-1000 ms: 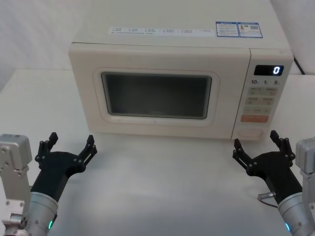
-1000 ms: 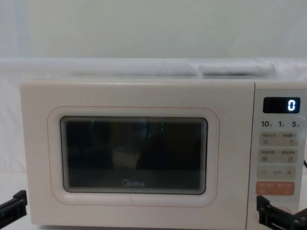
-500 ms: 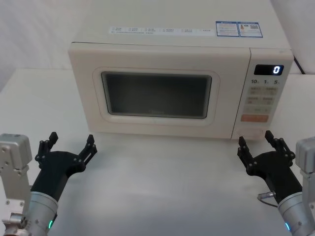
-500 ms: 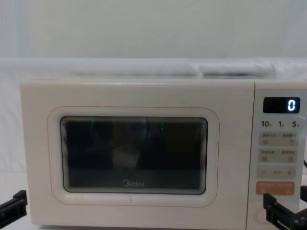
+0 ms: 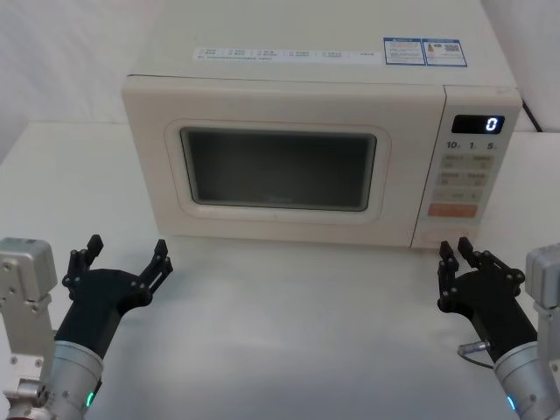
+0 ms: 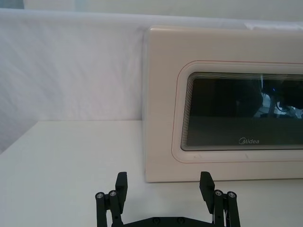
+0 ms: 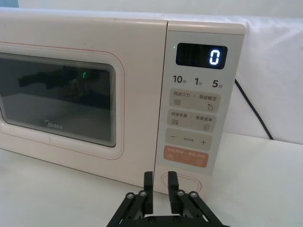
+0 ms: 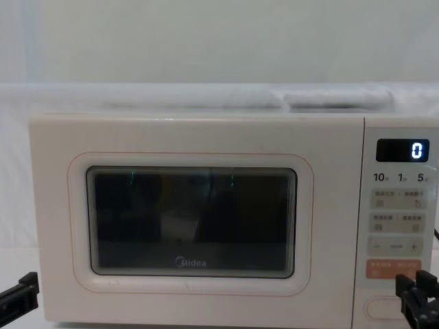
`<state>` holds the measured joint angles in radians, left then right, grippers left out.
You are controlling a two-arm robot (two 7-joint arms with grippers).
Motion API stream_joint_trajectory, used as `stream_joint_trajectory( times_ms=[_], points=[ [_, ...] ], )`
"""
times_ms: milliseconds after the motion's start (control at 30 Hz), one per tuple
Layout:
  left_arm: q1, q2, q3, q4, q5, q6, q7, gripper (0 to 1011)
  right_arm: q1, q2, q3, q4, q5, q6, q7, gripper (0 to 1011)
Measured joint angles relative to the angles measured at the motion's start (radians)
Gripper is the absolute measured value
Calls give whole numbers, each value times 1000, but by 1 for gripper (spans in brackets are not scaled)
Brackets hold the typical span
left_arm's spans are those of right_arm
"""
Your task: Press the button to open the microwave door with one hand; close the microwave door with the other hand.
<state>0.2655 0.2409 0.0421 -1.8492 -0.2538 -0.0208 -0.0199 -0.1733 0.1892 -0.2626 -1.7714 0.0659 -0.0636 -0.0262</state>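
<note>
Squarely facing the robot: microwave door (image 5: pixel 280 162) flush and closed, long axis running side to side. Low on the control panel (image 7: pixel 196 111), at the door's right: the button (image 7: pixel 185 182), a wide pill lying horizontal. Just before it: right gripper (image 7: pixel 160 190), fingers nearly together. Hovering near the door's lower left corner: left gripper (image 5: pixel 122 259), fingers spread apart.

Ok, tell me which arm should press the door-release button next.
Right. The right gripper, fingers nearly together, sits directly before the button; the left gripper hovers open near the microwave door at its far-left corner.
</note>
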Motion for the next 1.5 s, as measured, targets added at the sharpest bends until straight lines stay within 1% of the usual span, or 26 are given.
stream_joint_trajectory(
  times_ms=[67,100,133,200,233,300,933,1167,1367,1500],
  points=[
    [0,0,0,0,0,0,0,1001,0,0,0,0,0,0,0,163],
    [0,0,0,0,0,0,0,1001,0,0,0,0,0,0,0,163],
    [0,0,0,0,0,0,0,1001,0,0,0,0,0,0,0,112],
    [0,0,0,0,0,0,0,1001,0,0,0,0,0,0,0,71],
    [0,0,0,0,0,0,0,1001,0,0,0,0,0,0,0,16],
    [0,0,0,0,0,0,0,1001,0,0,0,0,0,0,0,0],
    [0,0,0,0,0,0,0,1001,-1,-2,2,0,-2,-1,2,0],
    [0,0,0,0,0,0,0,1001,-2,-16,20,6,-13,-6,30,0],
    [0,0,0,0,0,0,0,1001,5,-31,35,28,-14,-3,50,0],
    [0,0,0,0,0,0,0,1001,14,-48,47,55,-13,1,64,0]
  ],
)
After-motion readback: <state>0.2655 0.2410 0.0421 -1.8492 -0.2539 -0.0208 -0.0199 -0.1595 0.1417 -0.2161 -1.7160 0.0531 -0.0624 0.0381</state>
